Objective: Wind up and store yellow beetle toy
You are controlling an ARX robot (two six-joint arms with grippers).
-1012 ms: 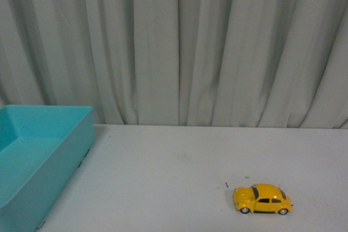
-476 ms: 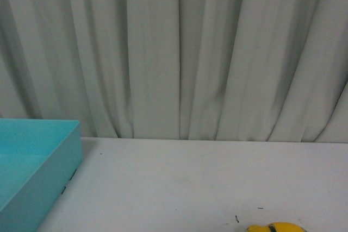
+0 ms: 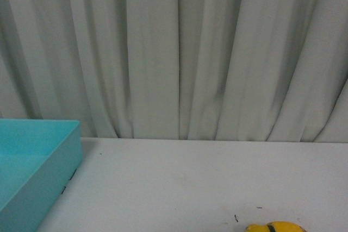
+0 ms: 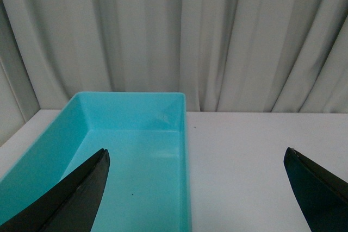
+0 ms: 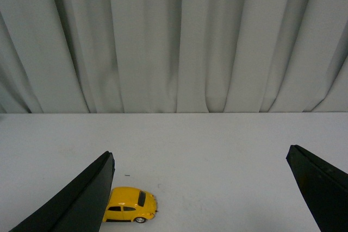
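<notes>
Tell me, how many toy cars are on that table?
1: a yellow car on the white table, right of the teal bin. The front view shows only its roof. Others could lie out of view.

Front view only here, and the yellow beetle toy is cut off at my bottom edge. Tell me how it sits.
Observer: In the right wrist view the yellow beetle toy is almost entirely in view, standing on its wheels on the white table, side-on to that camera.
Operator: Report the right claw.
Observer: It is open wide and holds nothing.
Operator: Now check inside the teal bin.
Observer: The left wrist view looks down into it: nothing inside but a tiny dark speck on the floor.
</notes>
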